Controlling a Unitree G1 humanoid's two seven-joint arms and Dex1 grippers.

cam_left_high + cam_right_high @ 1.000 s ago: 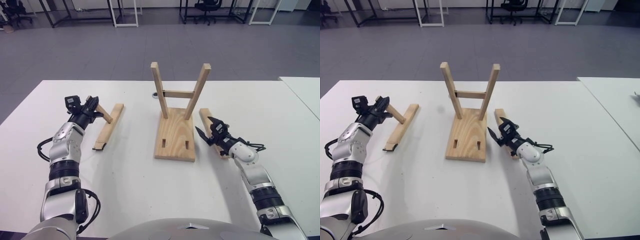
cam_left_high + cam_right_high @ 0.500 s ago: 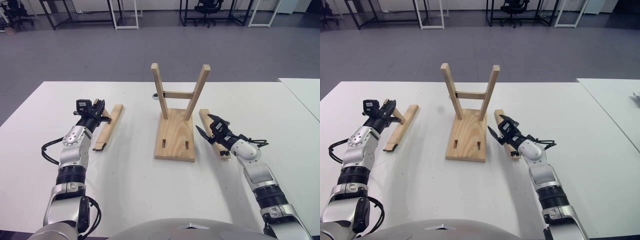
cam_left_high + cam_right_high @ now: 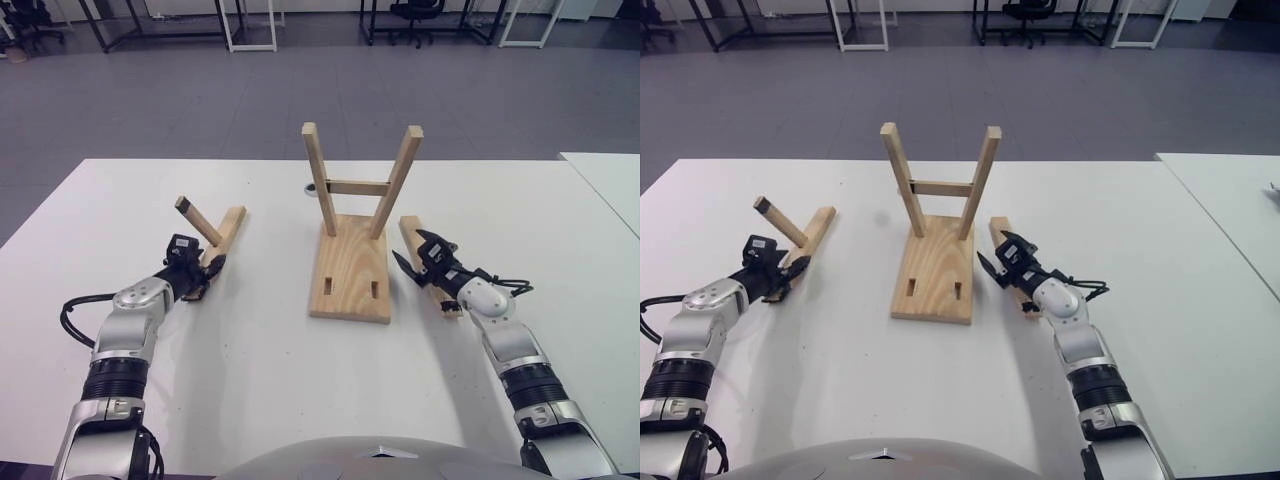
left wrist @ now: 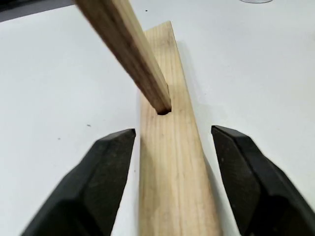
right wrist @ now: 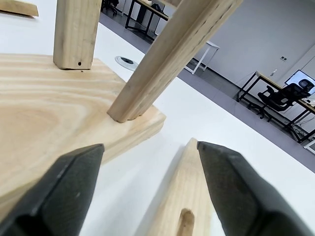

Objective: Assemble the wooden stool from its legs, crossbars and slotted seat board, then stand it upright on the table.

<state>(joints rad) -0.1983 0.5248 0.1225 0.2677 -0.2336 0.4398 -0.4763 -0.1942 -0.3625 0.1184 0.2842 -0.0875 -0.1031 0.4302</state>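
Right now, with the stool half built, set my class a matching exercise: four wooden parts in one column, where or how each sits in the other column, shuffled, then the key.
Column one
1. seat board
2. left loose leg
3. right loose leg
4. crossbar

Column two
A. flat on the table, right of the seat board, at the open right end effector
B. flat mid-table, two fitted legs rising from its far end
C. flat, a slanted bar sticking up from it, open left end effector astride it
D. off the table, joining the two fitted legs

Pairs: 1-B, 2-C, 3-A, 4-D
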